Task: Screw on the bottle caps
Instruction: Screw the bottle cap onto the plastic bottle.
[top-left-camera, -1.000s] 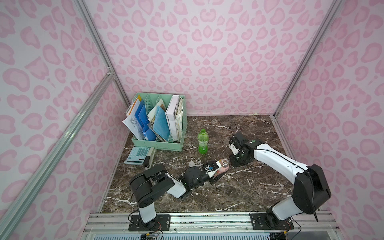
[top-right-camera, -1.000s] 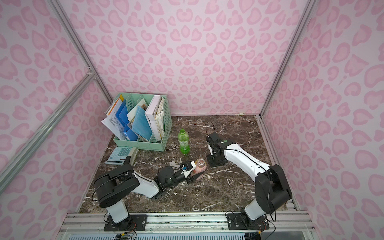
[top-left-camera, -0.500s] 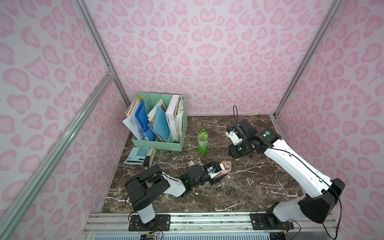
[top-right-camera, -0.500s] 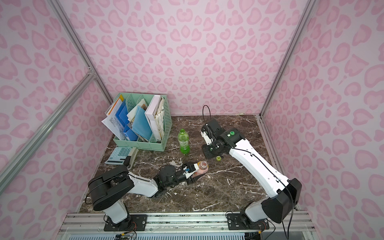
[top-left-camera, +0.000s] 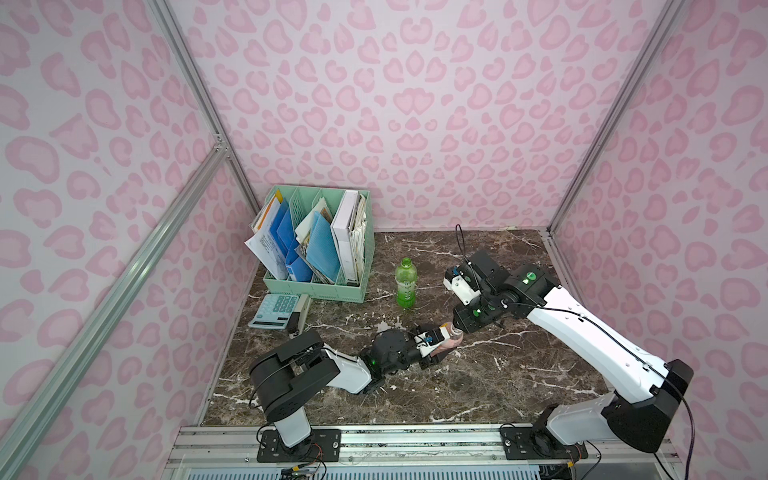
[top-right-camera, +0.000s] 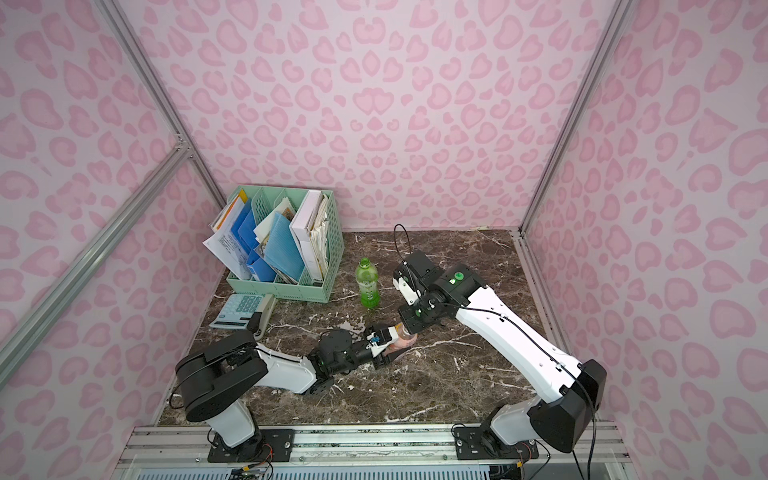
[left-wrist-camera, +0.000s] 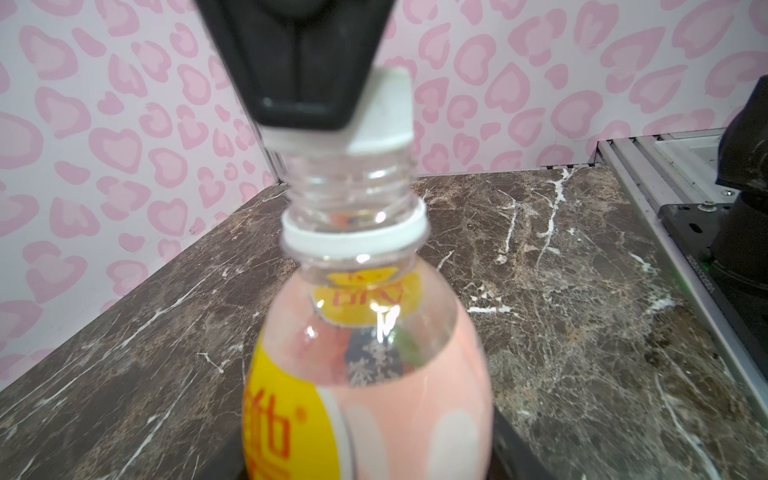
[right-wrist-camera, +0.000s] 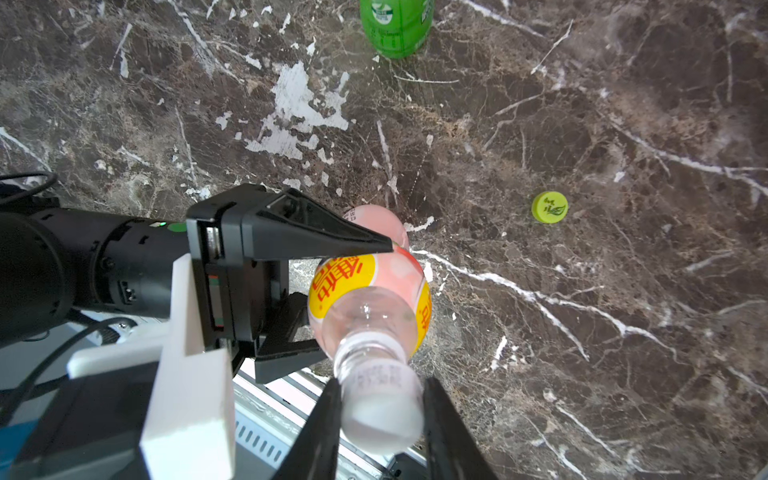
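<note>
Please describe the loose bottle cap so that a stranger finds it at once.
On the dark marble table, look near the pink bottle in the left pincer. A small round cap lies there alone, top up: yellow-green with a dark leaf mark, unlike the white cap at that bottle's neck.

A mint-green file organiser (top-left-camera: 316, 287) packed with blue folders and papers stands at the far left of a dark marble tabletop (top-left-camera: 498, 374), a pale blue calculator (top-left-camera: 275, 309) lying just nearer, within pink-patterned walls (top-left-camera: 415, 104).
</note>
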